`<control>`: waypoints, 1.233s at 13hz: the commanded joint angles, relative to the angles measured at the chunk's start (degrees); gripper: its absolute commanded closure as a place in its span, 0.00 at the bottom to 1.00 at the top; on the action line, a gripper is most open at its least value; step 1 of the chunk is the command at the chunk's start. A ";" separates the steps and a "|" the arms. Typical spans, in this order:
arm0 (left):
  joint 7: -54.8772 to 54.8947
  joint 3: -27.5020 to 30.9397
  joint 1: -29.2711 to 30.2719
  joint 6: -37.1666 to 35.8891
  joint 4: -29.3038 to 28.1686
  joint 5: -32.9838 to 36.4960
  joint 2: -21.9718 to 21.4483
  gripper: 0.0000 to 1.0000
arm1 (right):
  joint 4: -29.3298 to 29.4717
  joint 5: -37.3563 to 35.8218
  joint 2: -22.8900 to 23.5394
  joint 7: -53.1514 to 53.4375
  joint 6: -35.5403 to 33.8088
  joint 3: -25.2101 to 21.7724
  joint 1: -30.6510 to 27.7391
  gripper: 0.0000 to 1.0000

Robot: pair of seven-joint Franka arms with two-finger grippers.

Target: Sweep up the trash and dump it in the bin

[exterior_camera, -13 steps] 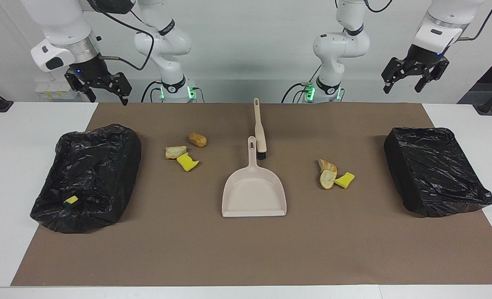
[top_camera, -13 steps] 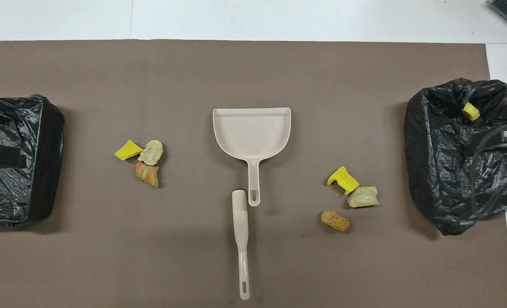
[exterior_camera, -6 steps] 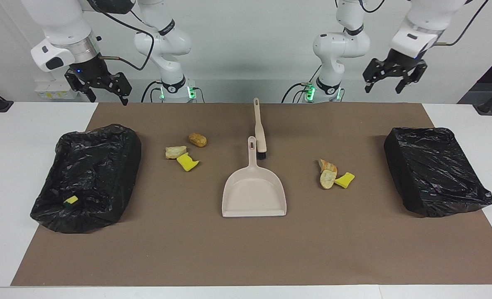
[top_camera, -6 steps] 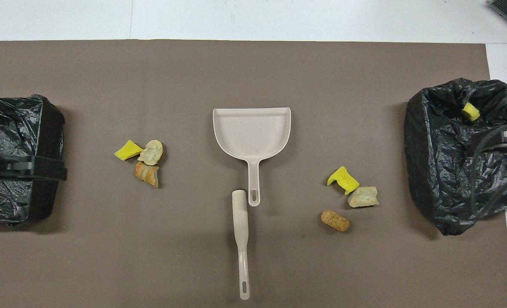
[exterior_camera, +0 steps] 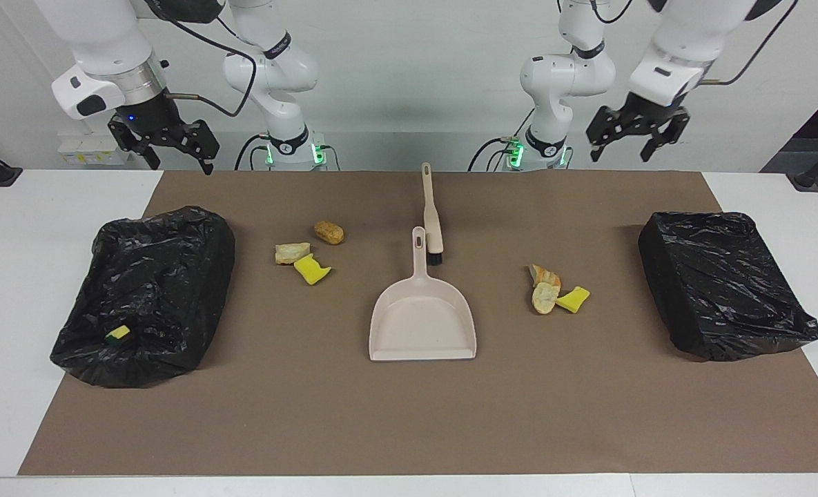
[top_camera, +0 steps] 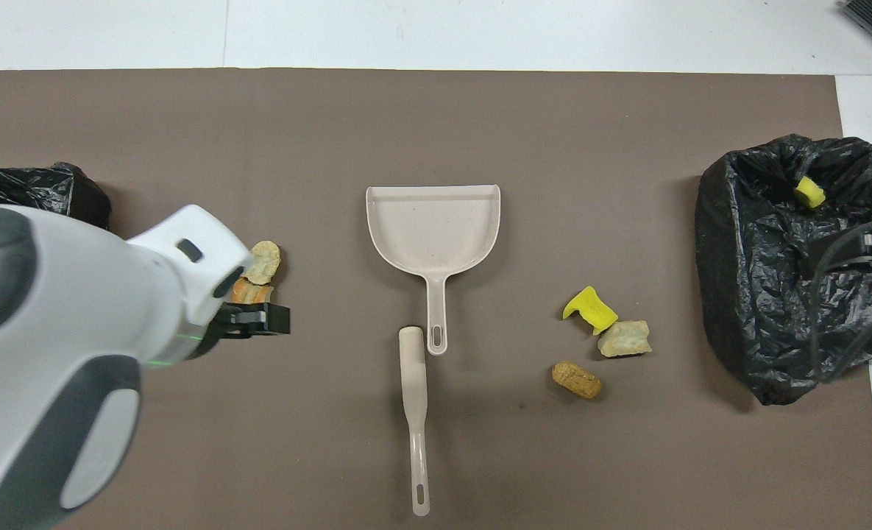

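Plain white wall (exterior_camera: 409,83), white table (exterior_camera: 8,290) under a brown mat (exterior_camera: 409,414), even light

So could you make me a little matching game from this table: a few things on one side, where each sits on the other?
Things:
1. dustpan
2. brush
3. yellow sponge scrap
4. brown bread chunk

Places:
A. in a black bin bag
B. lying alone on the mat, toward the right arm's end
C. middle of the mat, handle toward the robots
D. beside the dustpan's handle, nearer the robots

Pairs: 1-C, 2-D, 3-A, 4-B
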 commanded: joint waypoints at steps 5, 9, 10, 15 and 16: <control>-13.29 -15.62 -0.61 13.76 -15.47 -2.55 -4.42 0.00 | -0.37 1.91 5.16 -0.01 2.32 2.93 5.44 0.00; -21.11 -24.33 -1.31 24.66 -23.38 -2.55 -1.96 0.00 | -0.10 4.18 10.79 0.87 6.89 3.62 8.62 0.00; -21.74 -24.51 -2.88 25.46 -24.26 -2.55 -1.69 0.00 | 0.51 4.11 12.45 2.26 8.47 3.80 10.36 0.00; -23.41 -24.60 -4.48 33.45 -28.04 -2.55 -0.20 0.00 | 2.27 4.37 19.84 13.69 16.38 3.80 17.57 0.00; -23.85 -24.69 -4.48 34.68 -28.22 -2.55 0.85 0.00 | 2.36 4.37 20.98 15.79 18.22 3.80 18.89 0.00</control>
